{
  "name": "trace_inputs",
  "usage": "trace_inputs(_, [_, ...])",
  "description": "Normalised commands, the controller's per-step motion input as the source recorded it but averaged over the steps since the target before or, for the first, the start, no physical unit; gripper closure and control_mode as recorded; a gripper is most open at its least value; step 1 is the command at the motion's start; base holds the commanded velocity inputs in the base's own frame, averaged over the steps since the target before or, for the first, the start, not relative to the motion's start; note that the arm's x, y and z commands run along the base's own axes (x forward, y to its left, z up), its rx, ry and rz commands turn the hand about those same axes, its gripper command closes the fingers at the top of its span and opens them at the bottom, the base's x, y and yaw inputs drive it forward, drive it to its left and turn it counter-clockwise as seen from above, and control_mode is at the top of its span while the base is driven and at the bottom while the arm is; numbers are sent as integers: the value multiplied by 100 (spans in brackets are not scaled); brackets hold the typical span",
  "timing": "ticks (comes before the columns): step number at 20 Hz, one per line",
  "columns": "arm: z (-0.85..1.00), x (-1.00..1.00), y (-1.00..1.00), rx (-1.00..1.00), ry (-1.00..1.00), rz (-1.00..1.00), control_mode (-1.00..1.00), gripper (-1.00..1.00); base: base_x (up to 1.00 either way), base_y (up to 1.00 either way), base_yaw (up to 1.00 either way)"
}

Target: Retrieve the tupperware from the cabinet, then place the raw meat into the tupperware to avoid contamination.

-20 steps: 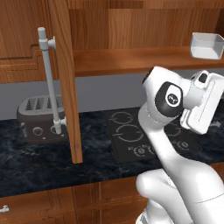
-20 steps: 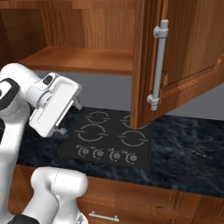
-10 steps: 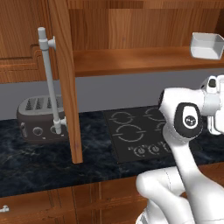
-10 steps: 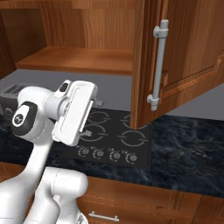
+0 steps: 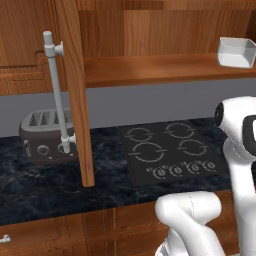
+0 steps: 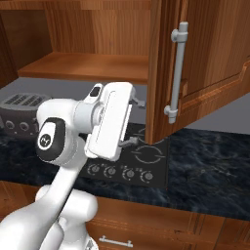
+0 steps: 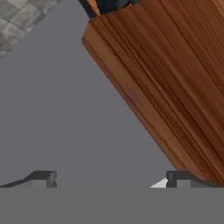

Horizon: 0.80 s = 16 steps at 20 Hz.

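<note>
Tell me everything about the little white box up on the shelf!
The tupperware is a small white square tub with rounded corners and slightly flared walls, and looks like plastic. It has no lid and looks empty. It sits upright at the right end of the wooden shelf inside the open cabinet. Nothing else touches it.
</note>
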Motion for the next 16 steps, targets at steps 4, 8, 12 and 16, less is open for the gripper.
trace_inputs(4, [45,-4,-53,0,6,0,-100,-100,0,0,0])
trace_inputs(8, [25,-4,-62,3,9,-8,-100,-100,0,0,0])
trace_inputs(12, [1,-37,-27,0,3,-11,-100,-100,0,0,0])
trace_inputs(16, [-18,-27,-58,0,7,-18,-100,-100,0,0,0])
